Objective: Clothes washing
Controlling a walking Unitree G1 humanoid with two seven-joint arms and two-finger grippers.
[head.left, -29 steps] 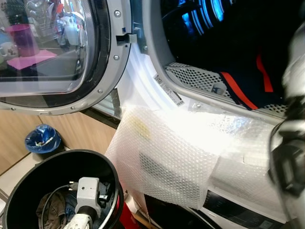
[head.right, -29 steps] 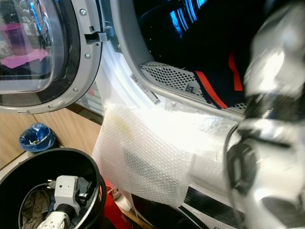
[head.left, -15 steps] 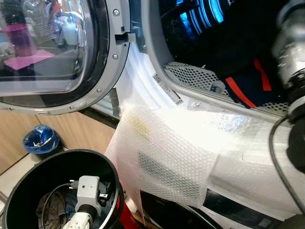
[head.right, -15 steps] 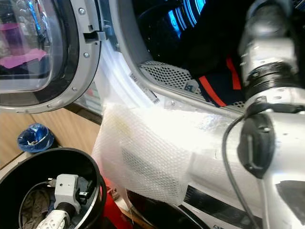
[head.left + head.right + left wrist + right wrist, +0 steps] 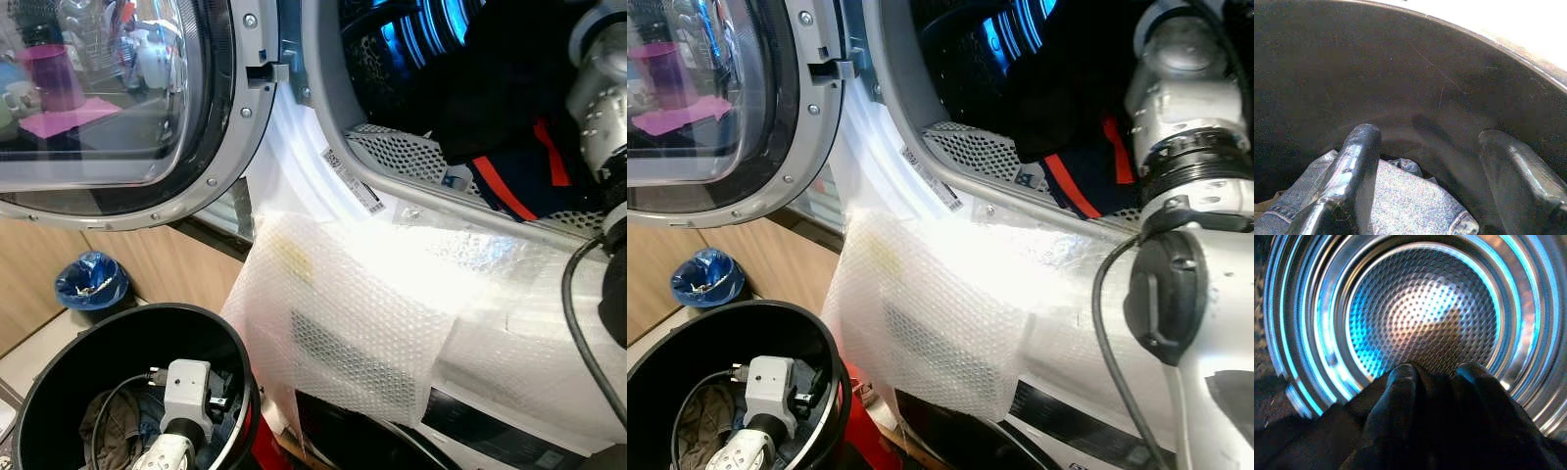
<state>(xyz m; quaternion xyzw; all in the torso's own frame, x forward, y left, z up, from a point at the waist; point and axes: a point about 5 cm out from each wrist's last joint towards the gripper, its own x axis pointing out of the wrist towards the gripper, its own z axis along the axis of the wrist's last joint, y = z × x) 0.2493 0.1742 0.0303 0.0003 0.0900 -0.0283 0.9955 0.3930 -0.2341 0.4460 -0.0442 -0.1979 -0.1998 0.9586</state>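
Dark clothing (image 5: 509, 117) with an orange stripe hangs from the right gripper (image 5: 1432, 377), whose fingers are pinched together on the cloth just inside the washer drum (image 5: 1420, 308); part of it drapes over the perforated lip at the opening. Carrying it deeper before letting go would likely keep the trailing end from catching on the door seal. Below, the left gripper (image 5: 1425, 161) sits spread wide, holding nothing, over denim (image 5: 1410, 205) in the black basket (image 5: 59, 372), ready for the next piece.
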